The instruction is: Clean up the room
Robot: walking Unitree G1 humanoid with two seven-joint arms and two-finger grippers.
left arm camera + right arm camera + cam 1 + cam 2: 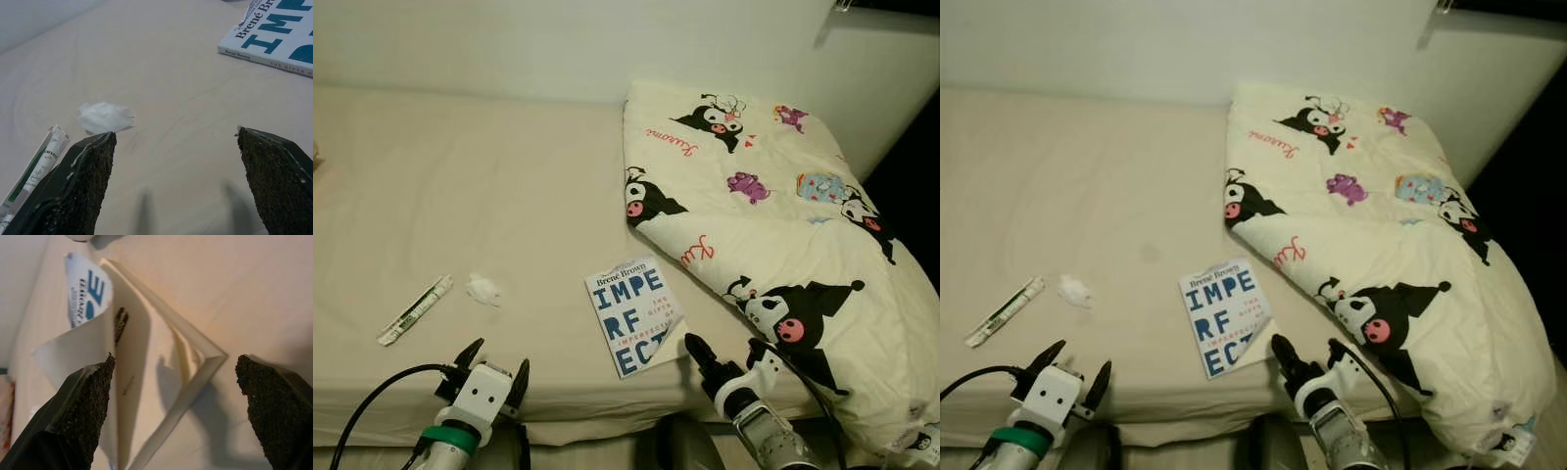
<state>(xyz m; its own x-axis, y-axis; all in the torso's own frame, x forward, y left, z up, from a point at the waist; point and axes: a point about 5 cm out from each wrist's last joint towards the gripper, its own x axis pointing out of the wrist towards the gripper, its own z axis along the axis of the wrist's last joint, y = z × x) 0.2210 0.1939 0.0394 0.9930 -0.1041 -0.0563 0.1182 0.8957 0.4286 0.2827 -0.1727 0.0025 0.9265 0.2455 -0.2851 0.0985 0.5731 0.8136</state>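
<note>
A white paperback book [634,315] with big blue letters lies on the beige bed [509,196] near its front edge. My right gripper [722,349] is open at the book's near right corner. In the right wrist view the corner [195,362] lies between the spread fingers, and the cover curls up off the pages. A crumpled white tissue [483,289] and a long white-and-green wrapper [415,309] lie on the sheet to the left. My left gripper [496,359] stands open at the bed's front edge, just short of the tissue [104,117], holding nothing.
A cream duvet [773,225] printed with black cartoon figures is piled over the right side of the bed and hangs past its front corner. A white wall [558,39] runs behind the bed. A black cable [372,401] trails from my left arm.
</note>
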